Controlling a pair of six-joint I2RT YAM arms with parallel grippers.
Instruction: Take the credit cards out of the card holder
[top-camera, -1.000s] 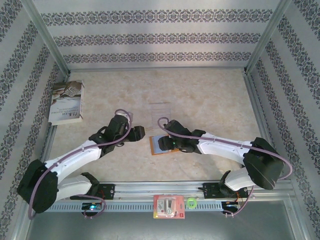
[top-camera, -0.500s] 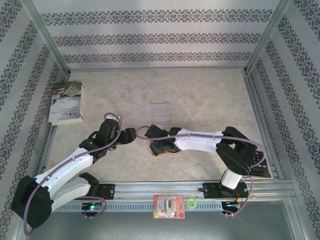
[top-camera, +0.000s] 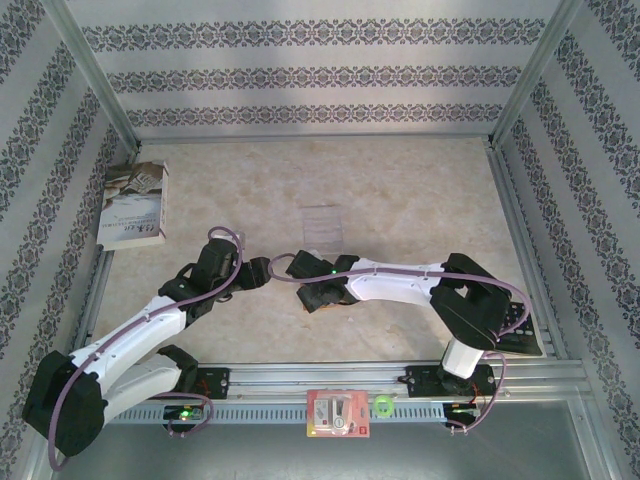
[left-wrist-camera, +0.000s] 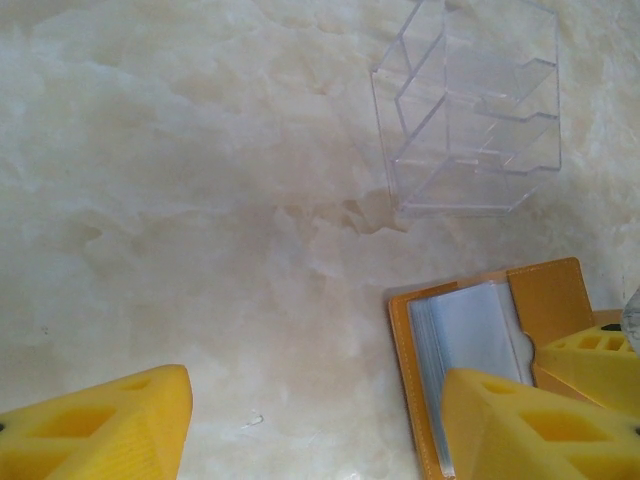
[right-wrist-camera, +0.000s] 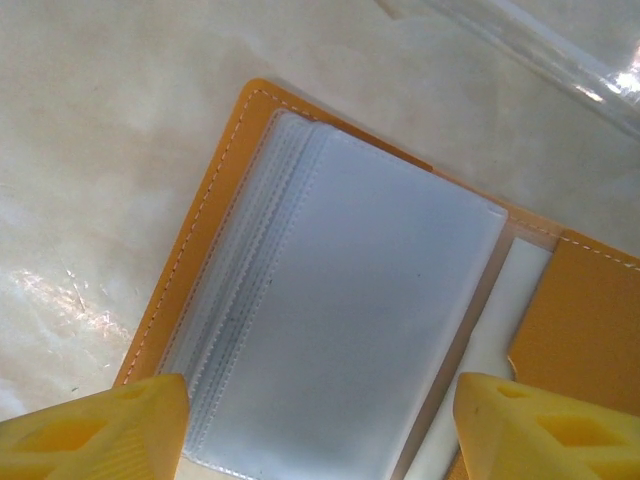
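Right fingers (right-wrist-camera: 95, 430) above card holder (right-wrist-camera: 340, 300)

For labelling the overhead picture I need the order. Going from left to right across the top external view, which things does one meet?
In order: book → left tool → clear plastic tray → green ring.

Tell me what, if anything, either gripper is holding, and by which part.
Nothing is held. The right gripper stands open over the card holder; the left gripper is open at its edge.
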